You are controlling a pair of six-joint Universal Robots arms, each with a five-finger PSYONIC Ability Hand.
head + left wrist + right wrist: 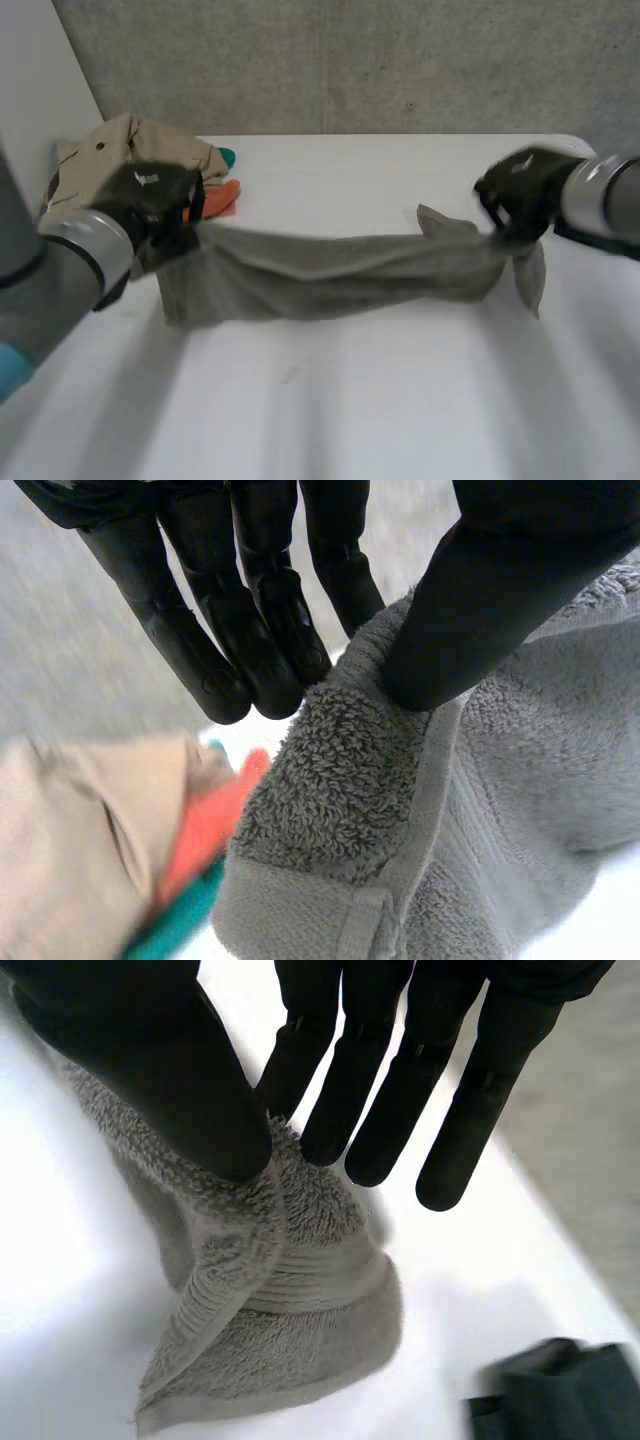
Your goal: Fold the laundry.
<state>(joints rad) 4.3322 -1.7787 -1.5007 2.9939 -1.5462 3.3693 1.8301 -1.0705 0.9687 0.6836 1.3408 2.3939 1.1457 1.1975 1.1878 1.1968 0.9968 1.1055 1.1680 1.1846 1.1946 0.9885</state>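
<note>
A grey terry towel hangs stretched between both hands above the white table, sagging in the middle. My left hand pinches its left end; in the left wrist view the thumb presses the towel's hemmed corner against the fingers. My right hand pinches the right end, with a corner dangling below it. In the right wrist view the thumb and fingers squeeze the towel between them.
A tan garment lies at the table's back left, with orange cloth and teal cloth beside it, just behind my left hand. A dark folded cloth lies on the table beyond my right hand.
</note>
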